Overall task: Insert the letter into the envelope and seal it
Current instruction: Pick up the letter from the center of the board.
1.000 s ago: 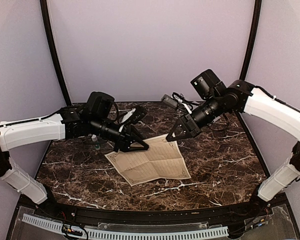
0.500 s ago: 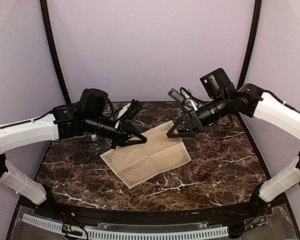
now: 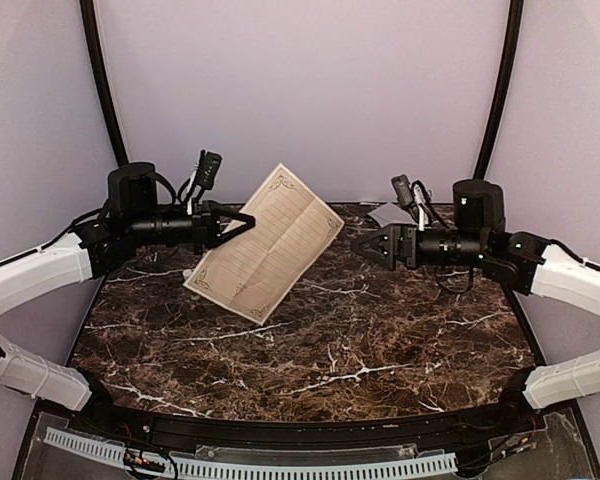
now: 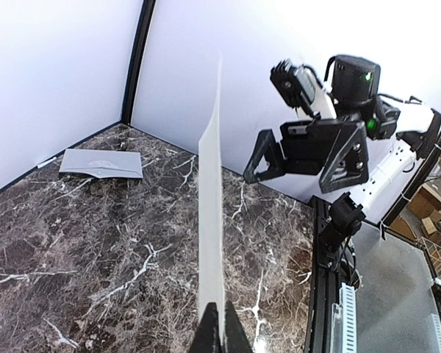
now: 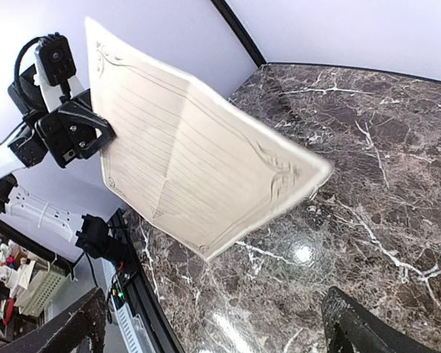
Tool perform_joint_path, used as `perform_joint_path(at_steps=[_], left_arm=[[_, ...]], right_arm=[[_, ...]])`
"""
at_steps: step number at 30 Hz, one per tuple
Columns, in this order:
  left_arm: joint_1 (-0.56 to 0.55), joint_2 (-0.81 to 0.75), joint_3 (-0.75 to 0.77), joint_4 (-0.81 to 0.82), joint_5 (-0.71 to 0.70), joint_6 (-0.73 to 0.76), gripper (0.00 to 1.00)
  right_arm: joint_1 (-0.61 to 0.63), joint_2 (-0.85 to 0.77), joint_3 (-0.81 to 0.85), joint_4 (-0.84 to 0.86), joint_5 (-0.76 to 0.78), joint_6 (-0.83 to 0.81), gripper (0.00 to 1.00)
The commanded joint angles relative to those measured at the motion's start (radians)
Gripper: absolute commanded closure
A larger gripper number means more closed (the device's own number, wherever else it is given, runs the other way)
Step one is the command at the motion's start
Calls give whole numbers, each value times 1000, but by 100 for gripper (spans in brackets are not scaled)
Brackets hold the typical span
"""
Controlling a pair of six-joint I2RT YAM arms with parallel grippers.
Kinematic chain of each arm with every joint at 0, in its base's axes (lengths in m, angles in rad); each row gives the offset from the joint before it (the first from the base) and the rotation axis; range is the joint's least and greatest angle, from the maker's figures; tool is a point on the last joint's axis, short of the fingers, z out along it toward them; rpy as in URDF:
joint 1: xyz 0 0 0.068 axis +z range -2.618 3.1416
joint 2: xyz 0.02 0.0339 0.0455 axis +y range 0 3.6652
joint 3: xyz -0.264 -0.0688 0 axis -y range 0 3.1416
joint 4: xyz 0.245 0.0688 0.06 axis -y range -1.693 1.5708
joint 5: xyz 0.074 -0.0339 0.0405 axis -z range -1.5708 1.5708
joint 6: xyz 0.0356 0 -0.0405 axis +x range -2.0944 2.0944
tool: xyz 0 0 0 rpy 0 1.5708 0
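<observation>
The left fingers (image 4: 234, 340) are pinched tight on one edge of the letter (image 3: 265, 245), which stands clear of the desk (image 3: 380, 340), tilted up and reaching out toward the right fingers (image 5: 356, 331). Those are spread wide and hold nothing, facing the sheet's free end with a gap between. The risk, as I judge it, lies in that single-edge hold: the creased paper can sag, swing or slide out of the pinch, and a careless approach from the open fingers could bump the loose end and bend or tear it. The envelope (image 4: 101, 163) lies flat on the desk, beyond the right fingers near the far wall and well apart from the letter; I cannot tell whether its flap is open. The right arm itself sits in front of the envelope and would need to give way.
</observation>
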Motion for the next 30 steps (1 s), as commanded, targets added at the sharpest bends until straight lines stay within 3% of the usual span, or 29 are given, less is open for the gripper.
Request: perform_joint_path(at_steps=[1,10,22,30], left_arm=[[21,-52,-37,145,49,-96,100],[26,-90,-87,243,120,-126,100],[26,-89,-97,294,204,-157,100],[26,-89,-99,292,203,-156,100]], right_arm=[[28,-22,-127,371,63,139,1],[92,65,-222,629,96,173,1],[108,235,-159,766,34,178,1],[122,262,-144,867,-14,189,15]])
